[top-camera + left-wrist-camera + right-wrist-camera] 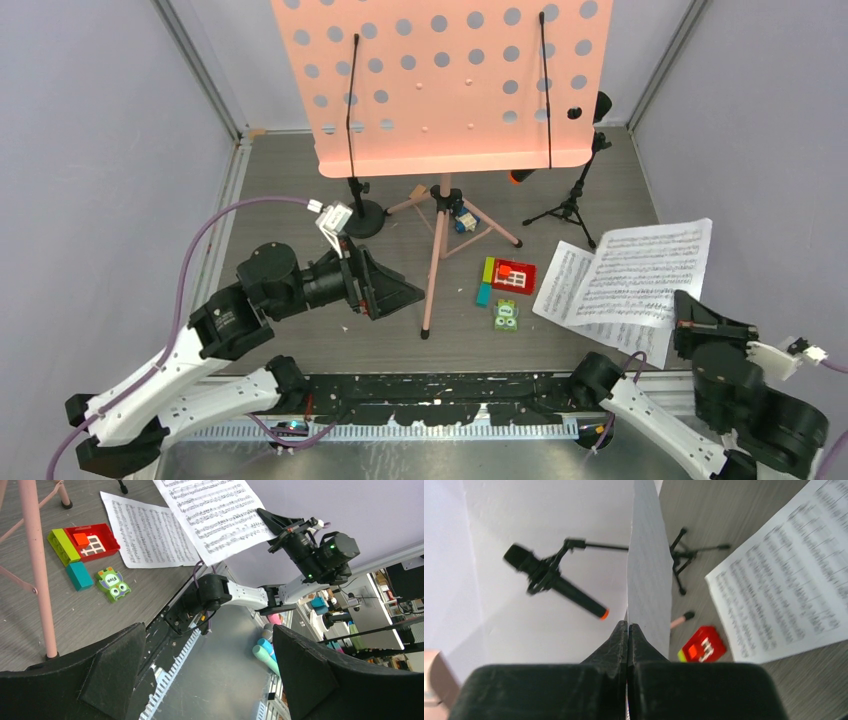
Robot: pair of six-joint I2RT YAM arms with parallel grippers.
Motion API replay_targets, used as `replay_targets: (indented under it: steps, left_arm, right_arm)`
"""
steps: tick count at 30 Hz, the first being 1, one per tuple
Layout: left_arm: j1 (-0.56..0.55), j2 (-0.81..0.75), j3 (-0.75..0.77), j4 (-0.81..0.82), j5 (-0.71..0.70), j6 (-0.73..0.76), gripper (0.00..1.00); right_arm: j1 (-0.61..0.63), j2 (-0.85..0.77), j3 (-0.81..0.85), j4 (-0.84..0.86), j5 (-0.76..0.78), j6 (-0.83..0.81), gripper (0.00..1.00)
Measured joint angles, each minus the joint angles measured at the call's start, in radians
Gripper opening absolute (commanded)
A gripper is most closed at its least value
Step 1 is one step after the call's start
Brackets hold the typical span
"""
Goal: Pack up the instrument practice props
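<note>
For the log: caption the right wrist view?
Right gripper pinching a note sheet edge-on, orange-tipped microphone beyond.

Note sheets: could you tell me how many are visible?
2. The held sheet is pinched in the right tool; the flat sheet lies on the table beneath. More could hide underneath.

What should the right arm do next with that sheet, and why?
Probably carry it clear: the right gripper is shut on the edge of one note sheet, held raised above the second sheet lying flat on the table, so it seems ready to move.
</note>
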Motion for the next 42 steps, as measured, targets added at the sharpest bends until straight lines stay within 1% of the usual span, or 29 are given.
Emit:
replay_targets:
  steps: [4, 6, 10, 12, 16, 20, 25, 27, 29, 31, 32, 33, 35, 36, 37, 42]
  left_arm:
    - [0.0, 0.015, -0.008, 0.002, 0.0, -0.004, 1.0]
    - [0.0, 0.015, -0.016, 0.004, 0.001, -0.007, 1.0]
    - [0.0, 0.017, -0.035, 0.002, 0.0, -0.01, 1.0]
    - [0.0, 0.012, -0.035, 0.001, 0.0, -0.01, 1.0]
    - [0.0, -0.006, -0.035, 0.0, -0.003, -0.009, 1.0]
    - [0.0, -0.006, -0.036, 0.0, -0.005, -0.01, 1.0]
    - [0.0, -0.005, -0.039, 0.0, -0.005, -0.009, 1.0]
    - [0.0, -0.007, -0.045, 0.0, -0.005, -0.009, 1.0]
    - [0.0, -0.009, -0.051, 0.0, -0.005, -0.009, 1.0]
    - [0.0, -0.01, -0.062, 0.001, -0.005, -0.009, 1.0]
    - [0.0, -0.01, -0.068, 0.001, -0.005, -0.01, 1.0]
    - [0.0, -0.01, -0.071, 0.001, -0.005, -0.01, 1.0]
    - [0.0, -0.005, -0.078, 0.001, -0.005, -0.012, 1.0]
    - [0.0, -0.001, -0.079, 0.002, -0.004, -0.012, 1.0]
    - [0.0, 0.003, -0.079, 0.004, -0.004, -0.013, 1.0]
    - [0.0, 0.012, -0.079, 0.006, -0.004, -0.013, 1.0]
  right_arm:
    - [0.0, 0.012, -0.156, -0.027, 0.161, 0.096, 0.01]
    - [0.0, 0.057, -0.241, -0.022, 0.237, 0.149, 0.02]
    - [0.0, 0.24, -0.337, -0.008, 0.351, 0.283, 0.1]
    - [0.0, 0.325, -0.354, -0.019, 0.377, 0.323, 0.11]
    - [0.0, 0.447, -0.394, -0.047, 0.385, 0.364, 0.1]
    - [0.0, 0.492, -0.491, -0.04, 0.375, 0.383, 0.12]
    - [0.0, 0.494, -0.525, -0.014, 0.347, 0.391, 0.21]
    - [0.0, 0.484, -0.525, -0.011, 0.336, 0.394, 0.27]
    - [0.0, 0.455, -0.526, -0.011, 0.325, 0.396, 0.31]
    - [0.0, 0.409, -0.534, -0.011, 0.309, 0.399, 0.32]
    - [0.0, 0.386, -0.539, -0.01, 0.301, 0.4, 0.31]
    - [0.0, 0.365, -0.543, -0.01, 0.296, 0.401, 0.25]
    - [0.0, 0.315, -0.552, -0.008, 0.282, 0.402, 0.1]
    - [0.0, 0.293, -0.553, -0.006, 0.276, 0.403, 0.05]
    - [0.0, 0.272, -0.553, -0.005, 0.272, 0.405, 0.01]
    - [0.0, 0.203, -0.542, -0.001, 0.262, 0.408, 0.0]
